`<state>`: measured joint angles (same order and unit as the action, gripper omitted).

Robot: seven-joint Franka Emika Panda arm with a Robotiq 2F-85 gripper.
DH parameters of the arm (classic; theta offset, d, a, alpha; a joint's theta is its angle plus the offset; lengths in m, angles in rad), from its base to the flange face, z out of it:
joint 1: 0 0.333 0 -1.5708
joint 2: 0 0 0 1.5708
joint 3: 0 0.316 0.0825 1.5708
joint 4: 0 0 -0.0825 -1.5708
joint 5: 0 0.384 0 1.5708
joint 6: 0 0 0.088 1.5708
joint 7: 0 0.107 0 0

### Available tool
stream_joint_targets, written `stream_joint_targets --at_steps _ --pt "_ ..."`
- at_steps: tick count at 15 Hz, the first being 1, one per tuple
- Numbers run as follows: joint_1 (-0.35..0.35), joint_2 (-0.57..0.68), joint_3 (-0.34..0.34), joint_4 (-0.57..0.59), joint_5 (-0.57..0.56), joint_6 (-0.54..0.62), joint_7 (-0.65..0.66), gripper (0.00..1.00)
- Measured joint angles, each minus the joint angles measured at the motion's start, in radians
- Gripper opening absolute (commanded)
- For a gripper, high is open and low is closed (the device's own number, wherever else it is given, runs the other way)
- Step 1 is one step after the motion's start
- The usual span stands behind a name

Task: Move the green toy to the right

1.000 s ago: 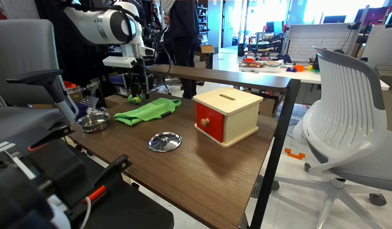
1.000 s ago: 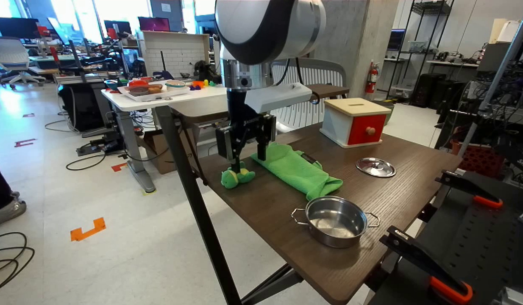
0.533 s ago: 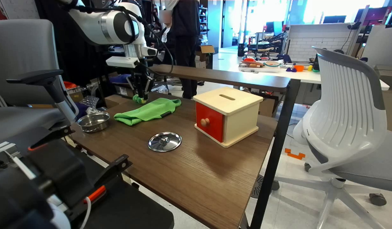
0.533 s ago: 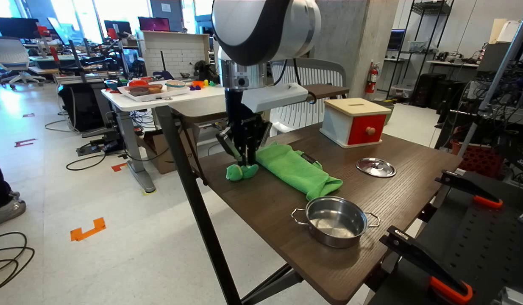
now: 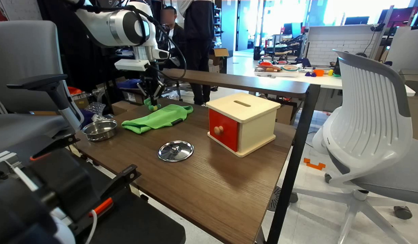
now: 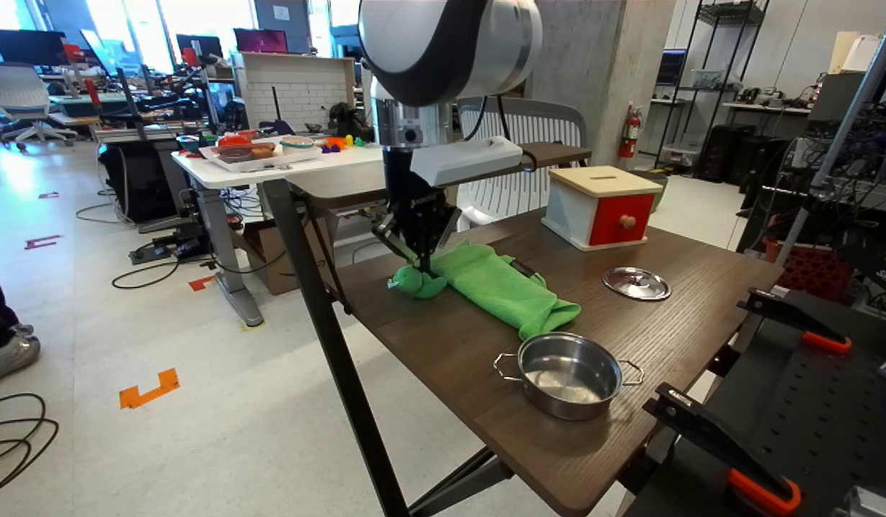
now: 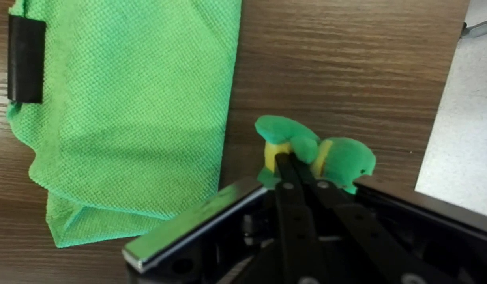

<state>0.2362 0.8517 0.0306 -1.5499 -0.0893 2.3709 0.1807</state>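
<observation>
The green toy (image 6: 418, 283), a small plush with yellow parts, is near the table edge beside the green cloth. In the wrist view my gripper (image 7: 289, 157) is shut, its fingertips together at the yellow middle of the toy (image 7: 344, 159), pinching it. The toy's head points right there, and its lower side is partly hidden by the fingers. From an exterior view the gripper (image 5: 154, 100) points down with the toy (image 5: 154, 107) at its tips. Whether the toy is clear of the tabletop I cannot tell.
A folded green cloth (image 6: 507, 294) lies right by the toy. Farther off on the table (image 5: 202, 189) are a metal pot (image 6: 569, 377), its lid (image 5: 175, 151) and a wooden box (image 5: 243, 122) with a red drawer front. The table edge (image 7: 444, 90) is close to the toy.
The jaws have gone from open to shut on the toy. The toy has tilted and shifted slightly towards the cloth. The cloth, pot, lid and box have stayed put.
</observation>
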Motion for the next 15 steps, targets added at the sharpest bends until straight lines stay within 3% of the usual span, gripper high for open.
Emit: stream_joint_targets --at_steps 7,10,11,12,13,15 --pt "-0.002 0.005 -0.004 0.000 0.000 -0.005 0.000 0.83" --pt "-0.002 0.018 -0.004 0.009 0.000 -0.005 -0.003 0.99" --pt "-0.002 0.023 -0.004 0.014 0.000 -0.005 -0.004 1.00" --pt "-0.002 0.029 -0.004 0.020 0.000 -0.005 -0.007 0.70" --pt "-0.002 0.036 -0.004 0.027 0.000 -0.007 -0.008 0.74" --pt "-0.002 0.050 -0.004 0.044 0.000 -0.012 -0.009 0.67"
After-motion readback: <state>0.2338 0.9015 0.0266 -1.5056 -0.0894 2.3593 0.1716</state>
